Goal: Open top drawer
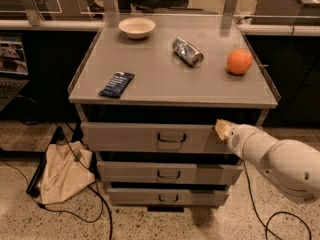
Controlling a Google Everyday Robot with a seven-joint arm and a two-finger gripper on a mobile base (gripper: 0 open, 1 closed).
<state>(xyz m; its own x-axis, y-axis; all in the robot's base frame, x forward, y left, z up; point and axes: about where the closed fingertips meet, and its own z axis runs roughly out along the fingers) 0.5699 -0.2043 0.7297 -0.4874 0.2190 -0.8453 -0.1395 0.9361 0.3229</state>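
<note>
By grey top drawer (130, 136) (dark handle (171, 138)), gripper (222, 129).

Wide grey top drawer (125, 137), dark central loop handle (171, 138), claw (222, 129) at its right end.

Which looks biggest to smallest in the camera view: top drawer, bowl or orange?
Largest first:
top drawer
bowl
orange
Bowl sits farthest back, so may be bigger. The gripper: at top drawer's right end.

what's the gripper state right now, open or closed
Gripper: cannot be told whether open or closed; it is at the right end of the top drawer front, right of the handle.
</note>
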